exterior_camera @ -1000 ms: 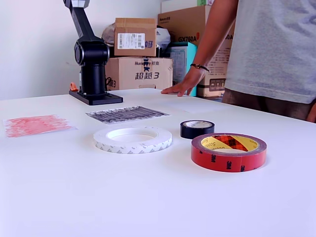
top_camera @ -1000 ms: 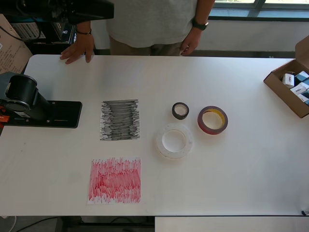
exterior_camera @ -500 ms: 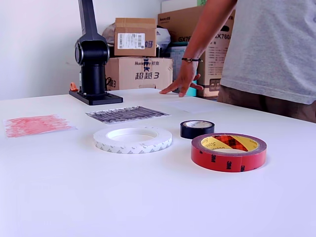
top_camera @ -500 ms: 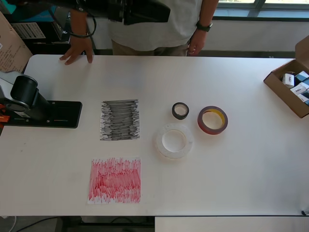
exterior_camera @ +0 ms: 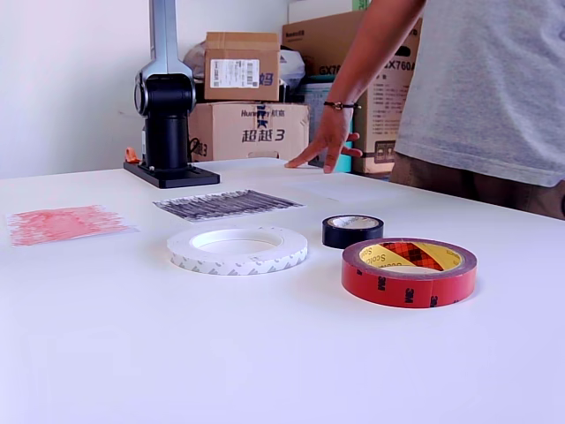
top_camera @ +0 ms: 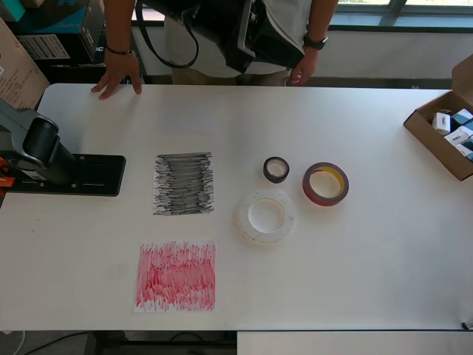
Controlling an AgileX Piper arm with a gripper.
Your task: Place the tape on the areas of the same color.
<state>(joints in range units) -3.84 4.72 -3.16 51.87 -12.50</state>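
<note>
Three tape rolls lie flat together on the white table: a small black one (top_camera: 276, 169) (exterior_camera: 352, 230), a dark-red one with a yellowish core (top_camera: 307, 186) (exterior_camera: 409, 283), and a wide white one (top_camera: 246, 218) (exterior_camera: 237, 256). To their left in the overhead view lie the black-scribbled sheet (top_camera: 184, 183) (exterior_camera: 227, 204) and the red-scribbled sheet (top_camera: 176, 275) (exterior_camera: 62, 223). A plain white sheet (exterior_camera: 340, 188) shows only faintly in the exterior view, beyond the black one. The arm's dark end (top_camera: 251, 33) hangs high and blurred at the overhead view's top, far from the rolls. Its fingers cannot be made out.
The arm's black base (top_camera: 66, 174) (exterior_camera: 168, 132) stands at the overhead view's left edge. A person stands at the far side, one hand (top_camera: 118, 78) (exterior_camera: 322, 150) touching the table. An open cardboard box (top_camera: 443, 133) of small packets sits at the right edge. Cartons (exterior_camera: 243, 88) are stacked behind.
The arm's upper part has swung rightward across the top of the overhead view. The person's hand has lifted from flat to fingertips. Rolls and sheets have not moved.
</note>
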